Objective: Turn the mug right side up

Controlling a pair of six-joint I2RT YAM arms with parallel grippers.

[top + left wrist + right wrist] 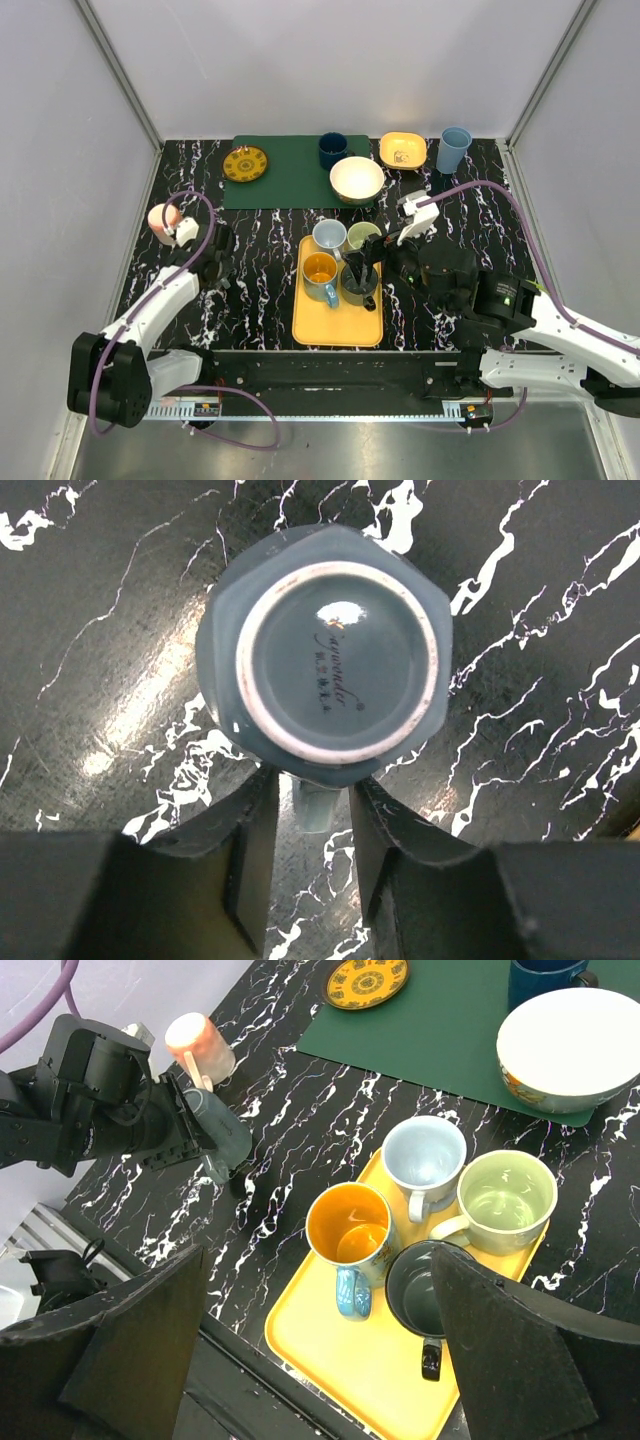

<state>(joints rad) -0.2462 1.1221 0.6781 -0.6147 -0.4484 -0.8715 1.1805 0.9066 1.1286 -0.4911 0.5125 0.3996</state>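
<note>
LEFT: we are closing the left claw point(315, 785) around the mug's handle, near the counter's point(540, 680) left edge | RIGHT: right claw point(318, 1260) is hanging open, empty | RISK: the mug is likely pivoting on its thin handle when turned, then slipping.

Mug handle point(316, 810) half-hidden (left gripper point(314, 784)), bowl point(570, 1050) cropped

left arm point(160, 300) reaching forward, left gripper point(312, 780) closing around mug point(335, 655) handle; right arm point(560, 325) bent inward, right gripper point(320, 1255) spread wide.
</note>
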